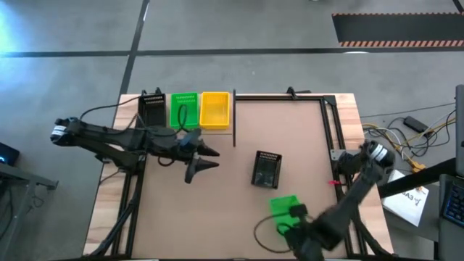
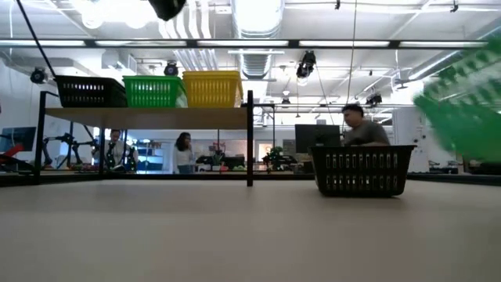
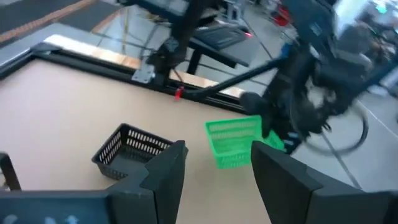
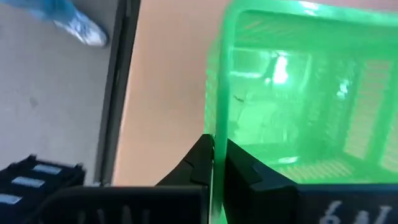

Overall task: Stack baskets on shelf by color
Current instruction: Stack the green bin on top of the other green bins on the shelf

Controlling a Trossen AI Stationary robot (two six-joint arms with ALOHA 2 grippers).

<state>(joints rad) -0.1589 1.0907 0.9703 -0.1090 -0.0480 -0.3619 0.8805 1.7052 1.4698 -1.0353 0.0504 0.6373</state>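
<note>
Bright ceiling strip lights (image 2: 258, 12) flare white at the low view's top centre, lighting the scene evenly with faint shadows. The bright green plastic mesh basket (image 2: 462, 98) smears with motion blur at that view's right edge, and again fills the right wrist view out of focus.

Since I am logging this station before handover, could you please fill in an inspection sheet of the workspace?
Surface: brown tabletop, bare in the middle.
Job's things: black, green and yellow mesh baskets side by side on the pale wood shelf; loose black mesh basket on the tabletop.
Clutter: nothing seen.
Grippers: right gripper shut on a green mesh basket's wall; left gripper open, empty.
Cables: bundle beside the table.
Surroundings: people beyond.
</note>
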